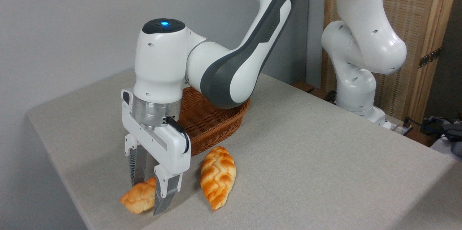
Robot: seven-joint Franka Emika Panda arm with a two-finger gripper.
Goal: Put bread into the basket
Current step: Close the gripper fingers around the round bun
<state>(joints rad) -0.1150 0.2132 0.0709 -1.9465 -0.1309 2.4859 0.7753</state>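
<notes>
The bun (140,197) lies at the lower left of the frame, nearest the camera, on the grey cloth of the table (306,157); the gripper (151,194) stands over it with one finger on each side, the near finger (164,195) covering the right end of the bun; the jaws look wide open around it, but whether the pads already press on it I cannot tell. Just to its right lies the loaf (217,176), longer and braided, apart from the bun; behind both, at the middle of the frame, is the basket (213,125), well within reach.

The bun looks light, probably a toy or a soft roll; its glazed surface may be a little slippery and its knotted shape is uneven, so I judge that a hold across the thick middle is safer than at the tapering end; a gentle squeeze should be enough.

The wrist and forearm hide a large part of the basket, so what is inside it is not visible; the far finger (137,166) is partly behind the gripper body; the underside of the bun is also not visible.
</notes>
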